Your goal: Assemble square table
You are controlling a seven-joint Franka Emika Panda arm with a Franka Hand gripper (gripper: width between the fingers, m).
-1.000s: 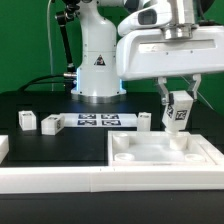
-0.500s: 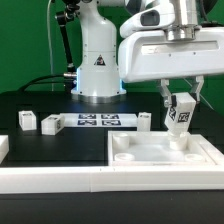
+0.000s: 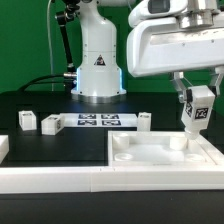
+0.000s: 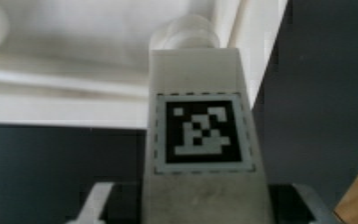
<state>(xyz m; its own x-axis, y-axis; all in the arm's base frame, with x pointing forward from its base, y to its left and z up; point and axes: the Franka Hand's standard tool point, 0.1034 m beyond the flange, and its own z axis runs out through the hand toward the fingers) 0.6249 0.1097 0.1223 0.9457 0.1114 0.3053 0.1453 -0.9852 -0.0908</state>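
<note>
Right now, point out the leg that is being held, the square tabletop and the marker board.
held leg [image 3: 198, 110]: exterior view, its tagged face.
square tabletop [image 3: 155, 152]: exterior view, bare inner surface.
marker board [image 3: 95, 121]: exterior view, middle of its tag strip.

1. The exterior view was bright and evenly lit, seemingly from above, and its shadows were soft.
2. White surfaces such as the arm [image 3: 98, 55] and the slab [image 3: 165, 165] ran close to overexposed, so their edges were hard to tell apart.
3. The black worktop [image 3: 40, 145] read dark and flat, with little texture.
4. Faint grey shading marked the slab's recesses.
5. A blue glow showed beside the arm's base.
6. That view was coarse and slightly soft all over.
7. The wrist view was dimmer and blurred. The leg [image 4: 202, 100] filled it out of focus and its tag [image 4: 202, 130] was fuzzy-edged. The white background was washed out and the lower corners were dark.
</note>
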